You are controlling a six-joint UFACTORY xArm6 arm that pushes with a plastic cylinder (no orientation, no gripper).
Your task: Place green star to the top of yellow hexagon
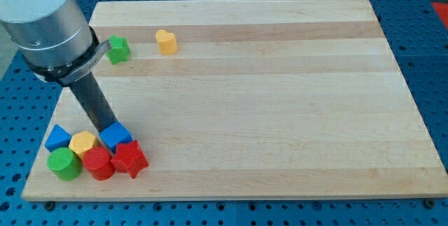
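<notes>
Note that your tip (107,129), a bare rod gripping nothing, rests against the blue cube (115,136) beside the yellow hexagon (82,143), well apart from the green star (118,49) near the board's (280,100) top-left corner.

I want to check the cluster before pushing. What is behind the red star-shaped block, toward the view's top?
Directly behind the red star-shaped block sits a blue cube-like block, touching it. My tip meets that blue block's upper-left edge; the rod hides whatever is right behind the contact.
</notes>
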